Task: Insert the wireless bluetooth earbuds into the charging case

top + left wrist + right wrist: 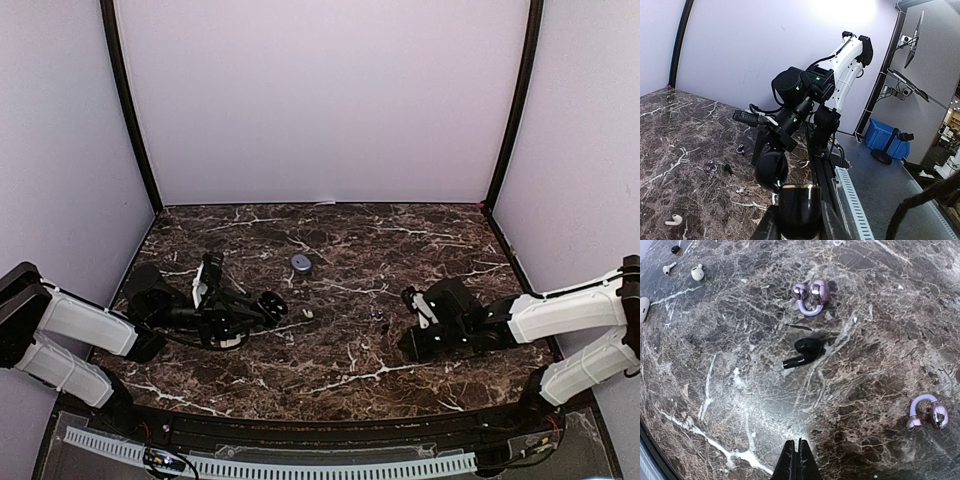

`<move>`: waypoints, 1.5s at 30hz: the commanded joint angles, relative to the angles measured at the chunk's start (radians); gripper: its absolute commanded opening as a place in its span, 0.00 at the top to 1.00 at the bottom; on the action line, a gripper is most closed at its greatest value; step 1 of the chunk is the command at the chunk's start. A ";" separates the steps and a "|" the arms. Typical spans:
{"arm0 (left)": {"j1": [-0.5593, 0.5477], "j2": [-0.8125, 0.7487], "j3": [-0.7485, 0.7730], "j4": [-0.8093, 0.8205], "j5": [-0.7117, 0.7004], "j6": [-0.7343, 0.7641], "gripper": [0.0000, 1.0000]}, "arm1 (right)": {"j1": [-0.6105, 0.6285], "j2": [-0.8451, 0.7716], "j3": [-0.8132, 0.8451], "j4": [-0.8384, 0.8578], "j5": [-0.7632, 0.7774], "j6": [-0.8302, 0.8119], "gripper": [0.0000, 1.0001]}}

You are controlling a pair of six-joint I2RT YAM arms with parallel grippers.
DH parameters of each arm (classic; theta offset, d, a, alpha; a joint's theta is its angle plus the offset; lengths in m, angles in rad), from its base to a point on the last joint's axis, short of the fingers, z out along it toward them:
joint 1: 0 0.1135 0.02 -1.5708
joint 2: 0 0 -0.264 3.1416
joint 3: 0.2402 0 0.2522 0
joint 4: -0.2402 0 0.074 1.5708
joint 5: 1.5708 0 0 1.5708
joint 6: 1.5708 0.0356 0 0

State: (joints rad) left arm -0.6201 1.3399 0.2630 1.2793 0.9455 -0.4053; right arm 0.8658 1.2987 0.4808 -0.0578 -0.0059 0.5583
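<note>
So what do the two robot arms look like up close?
Both the left arm and right arm have white shells on their long segments, joined by chunky black cylindrical joints. The ends are black, with thin black jaws tapering to a point. Black cables run along them, and small green lights glow on the right arm.
</note>
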 commanded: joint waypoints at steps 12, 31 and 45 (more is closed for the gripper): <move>-0.001 -0.023 -0.002 0.033 0.001 -0.004 0.77 | -0.026 0.096 0.012 0.114 0.095 -0.070 1.00; -0.001 -0.010 -0.010 0.065 -0.004 -0.016 0.77 | -0.261 0.292 0.098 0.318 -0.127 -0.085 1.00; -0.001 -0.022 -0.006 0.044 -0.004 -0.006 0.77 | -0.298 0.449 0.205 0.303 -0.276 -0.151 1.00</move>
State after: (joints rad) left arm -0.6201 1.3399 0.2626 1.3083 0.9409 -0.4191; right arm 0.5732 1.7115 0.6731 0.2611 -0.2134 0.4377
